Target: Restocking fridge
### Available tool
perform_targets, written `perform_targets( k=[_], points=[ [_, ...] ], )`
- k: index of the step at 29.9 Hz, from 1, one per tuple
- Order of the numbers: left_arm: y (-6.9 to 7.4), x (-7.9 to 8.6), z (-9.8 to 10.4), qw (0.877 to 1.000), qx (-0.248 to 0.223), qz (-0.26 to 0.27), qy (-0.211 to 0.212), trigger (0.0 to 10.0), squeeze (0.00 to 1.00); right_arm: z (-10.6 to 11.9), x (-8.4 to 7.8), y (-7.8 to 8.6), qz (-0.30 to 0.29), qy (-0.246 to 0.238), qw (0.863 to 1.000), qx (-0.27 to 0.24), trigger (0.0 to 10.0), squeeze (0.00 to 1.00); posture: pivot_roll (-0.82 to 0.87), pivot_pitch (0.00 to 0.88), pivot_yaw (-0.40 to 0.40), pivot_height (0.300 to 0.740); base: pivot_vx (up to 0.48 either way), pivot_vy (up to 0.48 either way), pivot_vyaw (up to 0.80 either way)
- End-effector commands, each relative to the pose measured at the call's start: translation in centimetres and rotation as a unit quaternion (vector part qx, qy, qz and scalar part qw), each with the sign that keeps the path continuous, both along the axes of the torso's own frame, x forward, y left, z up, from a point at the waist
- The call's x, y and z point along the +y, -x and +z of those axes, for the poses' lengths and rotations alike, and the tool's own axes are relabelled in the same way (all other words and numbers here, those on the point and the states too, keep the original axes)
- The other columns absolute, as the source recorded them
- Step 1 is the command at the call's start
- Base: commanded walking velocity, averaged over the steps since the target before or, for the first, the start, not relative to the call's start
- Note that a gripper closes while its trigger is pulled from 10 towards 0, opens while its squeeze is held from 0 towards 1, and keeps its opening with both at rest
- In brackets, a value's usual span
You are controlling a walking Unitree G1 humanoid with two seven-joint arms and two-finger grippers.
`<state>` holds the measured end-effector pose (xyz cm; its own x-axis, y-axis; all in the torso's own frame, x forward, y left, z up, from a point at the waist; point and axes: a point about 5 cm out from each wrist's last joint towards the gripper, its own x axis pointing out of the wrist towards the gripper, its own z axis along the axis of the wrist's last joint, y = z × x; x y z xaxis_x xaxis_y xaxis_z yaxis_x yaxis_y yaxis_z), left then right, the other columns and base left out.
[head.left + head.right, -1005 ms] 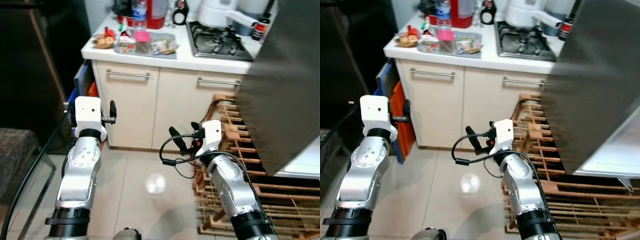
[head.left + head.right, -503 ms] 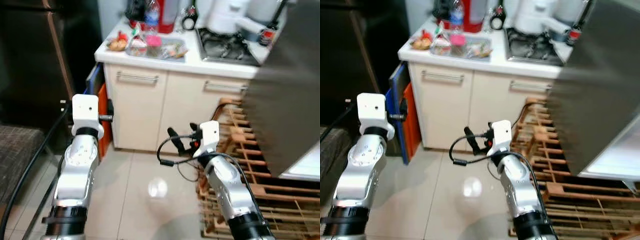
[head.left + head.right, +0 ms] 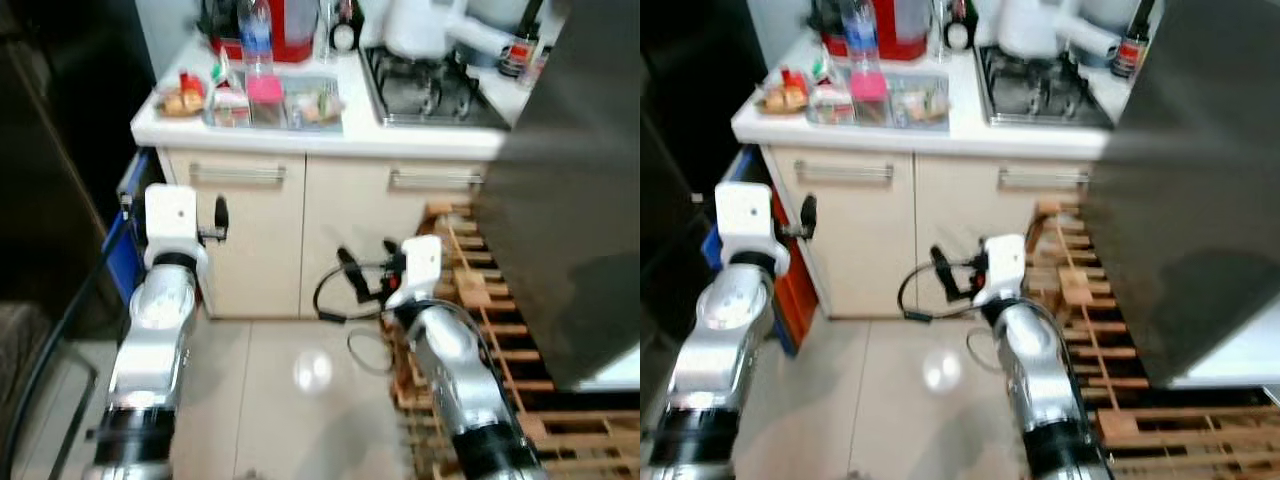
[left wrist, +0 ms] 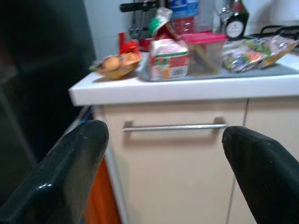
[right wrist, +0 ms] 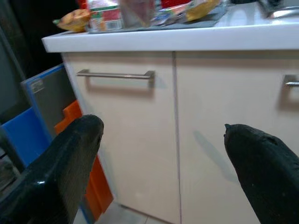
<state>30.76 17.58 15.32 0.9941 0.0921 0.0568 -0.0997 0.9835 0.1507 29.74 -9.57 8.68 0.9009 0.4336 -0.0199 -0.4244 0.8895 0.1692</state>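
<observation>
While both arms hang forward with nothing in them, the left tool (image 4: 163, 172) and the right tool (image 5: 163, 172) each have their fingers spread wide, well short of the desk (image 3: 300, 125). The groceries to restock sit on a tray (image 3: 345, 105) atop the desk: a bottle (image 3: 256, 35) standing upright with its long axis vertical, and a pink-lidded tub (image 4: 205, 51) beside a carton (image 4: 164, 58). Judging from here, closing in squarely and raising a tool to desk height comes first.
</observation>
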Motion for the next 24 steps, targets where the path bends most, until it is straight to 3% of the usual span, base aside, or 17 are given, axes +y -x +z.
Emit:
perform_targets(
  k=[1, 13, 19, 24],
  points=[
    [-0.1, -0.9, 0.6, 1.000, -0.012, -0.014, 0.000, 10.0, 0.00, 0.3, -1.0, -0.2, -0.013, 0.006, 1.000, -0.008, 10.0, 0.00, -0.07, 0.000, -0.014, 0.740, 0.439, 0.000, 0.00],
    [-0.2, -0.8, 1.4, 0.999, -0.030, -0.013, -0.007, 10.0, 0.00, 0.4, -0.5, -0.3, -0.003, 0.011, 1.000, -0.017, 10.0, 0.00, -0.06, 0.000, -0.014, 0.740, 0.440, 0.000, 0.22],
    [-0.2, -1.0, 1.7, 0.999, -0.038, -0.017, -0.010, 10.0, 0.00, 0.4, -0.5, -0.4, -0.009, 0.008, 1.000, -0.015, 10.0, 0.00, -0.06, 0.000, -0.016, 0.740, 0.439, 0.000, 0.69],
    [-0.1, -1.1, 2.1, 0.999, -0.046, -0.019, -0.013, 10.0, 0.00, 0.4, -0.6, -0.4, -0.009, 0.005, 1.000, -0.015, 10.0, 0.00, -0.06, 0.000, -0.016, 0.740, 0.439, 0.000, 0.00]
  ],
)
